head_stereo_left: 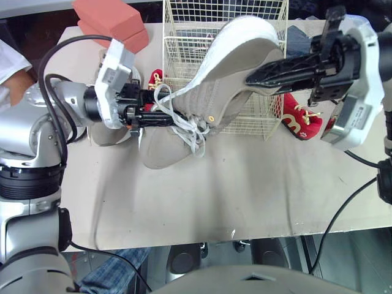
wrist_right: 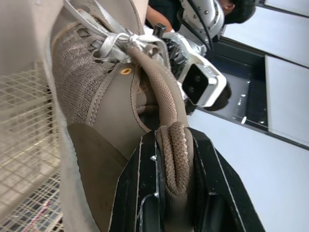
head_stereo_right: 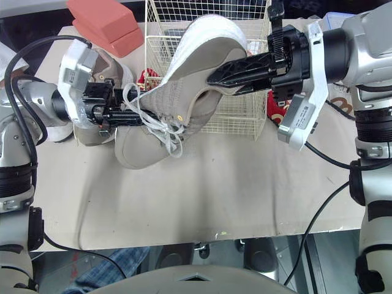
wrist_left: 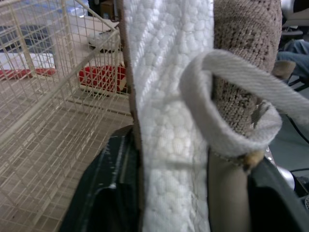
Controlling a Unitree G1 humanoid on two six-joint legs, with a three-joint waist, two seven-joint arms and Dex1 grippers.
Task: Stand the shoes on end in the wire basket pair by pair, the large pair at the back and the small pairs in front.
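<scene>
Large taupe knit sneaker with a white pebbled sole held tilted above the table, just before the cream wire basket.
Its laces hide the left gripper's tips. That gripper, reaching sideways, clamps sole and upper; the right gripper pinches the padded heel collar.

The wire basket stands at the back middle of the desk. In front of it, and overlapping its front wall, the raised sneaker hangs above the desk, clamped on the left by the left tool and on the right by the right tool. Left of it, the lying sneaker rests on the desk beneath the left tool. 2 small shoes lie right of the basket; a third small shoe lies just beside its left wall. 2 stacked blocks sit at the desk's back left.
</scene>
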